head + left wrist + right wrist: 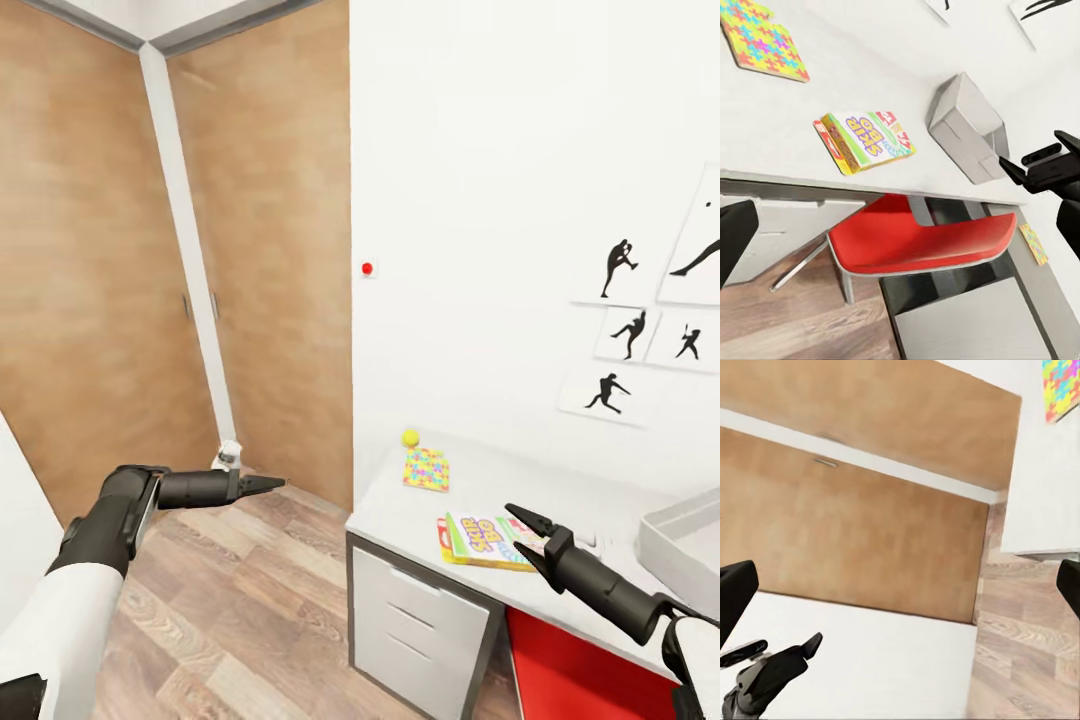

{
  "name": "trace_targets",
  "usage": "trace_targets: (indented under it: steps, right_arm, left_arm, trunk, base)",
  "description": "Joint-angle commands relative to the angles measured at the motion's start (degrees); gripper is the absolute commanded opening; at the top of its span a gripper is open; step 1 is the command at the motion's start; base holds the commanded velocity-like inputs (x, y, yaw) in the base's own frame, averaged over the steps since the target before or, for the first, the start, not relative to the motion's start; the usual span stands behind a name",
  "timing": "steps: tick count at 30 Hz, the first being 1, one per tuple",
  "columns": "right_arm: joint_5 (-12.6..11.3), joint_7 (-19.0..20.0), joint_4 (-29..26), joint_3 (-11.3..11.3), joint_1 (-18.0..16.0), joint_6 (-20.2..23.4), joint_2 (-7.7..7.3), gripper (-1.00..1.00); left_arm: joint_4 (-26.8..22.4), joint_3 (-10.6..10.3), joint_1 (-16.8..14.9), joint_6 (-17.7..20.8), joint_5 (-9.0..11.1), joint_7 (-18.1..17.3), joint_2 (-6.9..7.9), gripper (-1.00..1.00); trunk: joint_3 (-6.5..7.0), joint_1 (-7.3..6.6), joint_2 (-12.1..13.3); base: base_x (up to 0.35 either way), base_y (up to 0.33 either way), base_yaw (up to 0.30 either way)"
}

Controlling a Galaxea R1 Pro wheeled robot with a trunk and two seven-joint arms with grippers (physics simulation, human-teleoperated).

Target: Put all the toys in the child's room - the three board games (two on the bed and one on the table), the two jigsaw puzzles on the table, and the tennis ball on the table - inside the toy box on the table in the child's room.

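the right gripper point(522, 529) hovers wide open and empty, facing the wooden doors, while the left gripper point(272, 485) waits wide open, empty, over the floor.

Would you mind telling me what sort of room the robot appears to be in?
Probably a child's bedroom or study corner: baseball-player silhouette pictures hang on the wall, and a white desk holds a jigsaw puzzle box, a tennis ball and a board game.
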Motion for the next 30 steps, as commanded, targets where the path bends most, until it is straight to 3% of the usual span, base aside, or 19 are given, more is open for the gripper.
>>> trace_targets:
  steps: [1,8,12,21,30]
  right_arm:
    - [0.71,0.58,-0.01,0.39,-0.18,0.28,0.02,1.0]
    - [1.19,0.54,0.05,5.88,-0.87,-4.75,-0.68,1.0]
    - [2.92,0.51,0.06,7.18,-0.98,-5.9,-0.74,1.0]
    - [9.61,0.42,0.16,7.78,-1.17,-6.51,-0.2,1.0]
    - [10.53,0.34,0.32,7.83,-1.22,-6.78,-0.39,1.0]
  left_arm:
    - [-0.03,0.17,-0.06,0.59,-0.6,-0.51,-0.03,1.0]
    - [-0.03,0.2,-0.07,0.63,-0.68,-0.51,0.02,1.0]
    - [-0.03,0.21,-0.06,0.64,-0.69,-0.51,0.04,1.0]
    - [-0.03,0.17,-0.06,0.65,-0.71,-0.38,0.43,1.0]
    - [-0.03,0.33,-0.03,0.75,-0.88,0.04,0.99,1.0]
  trunk:
    - [-0.12,0.02,-0.11]
    - [-0.12,0.02,-0.11]
    - [-0.12,0.02,-0.11]
    - [-0.12,0.02,-0.11]
    - [-0.12,0.02,-0.11]
  base:
    - [-0.077,0.067,0.288]
    - [-0.086,0.094,0.288]
    - [-0.107,0.139,0.289]
    - [-0.022,0.028,0.289]
    - [-0.002,0.002,0.289]
